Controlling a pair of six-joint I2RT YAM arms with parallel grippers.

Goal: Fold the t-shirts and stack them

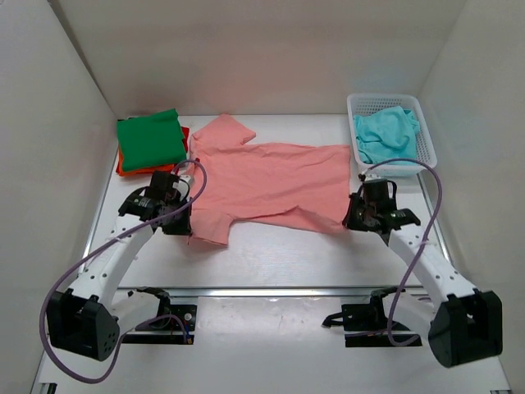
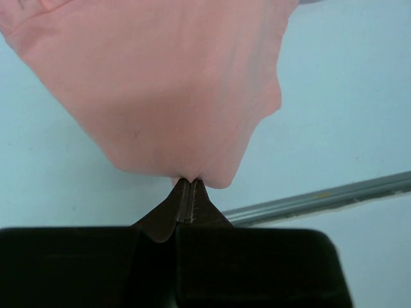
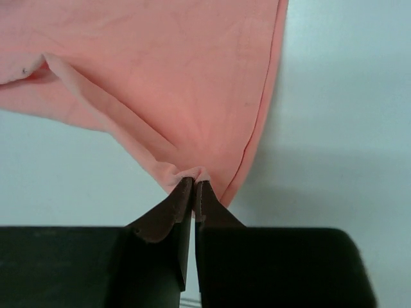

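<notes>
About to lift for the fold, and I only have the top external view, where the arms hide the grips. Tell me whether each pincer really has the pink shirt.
Observer: In the left wrist view, the left pincer is shut on the salmon pink t-shirt, with a rounded tip of cloth pinched between its tips.
Operator: Now report the right one.
Observer: In the right wrist view, the right pincer is also shut on it, gripping a bunched corner right beside the stitched edge.
</notes>
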